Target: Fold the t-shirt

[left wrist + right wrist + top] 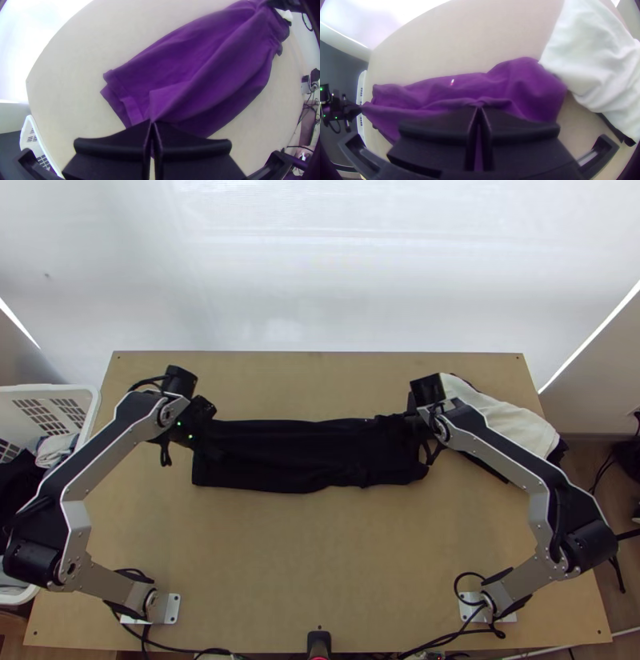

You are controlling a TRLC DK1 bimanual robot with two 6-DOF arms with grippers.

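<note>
Top view: across the light wooden table [320, 540], the dark cloth t-shirt [288, 456] lies in a long strip, pinched near opposite ends by the black-fingered left gripper [213, 450] and right gripper [405, 420].

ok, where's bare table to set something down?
Biggest patch: table on the near side of the shirt. Slimmer strip beyond it. Crowded: shirt ends, by the left gripper and right gripper, plus far right under the white cloth.
</note>
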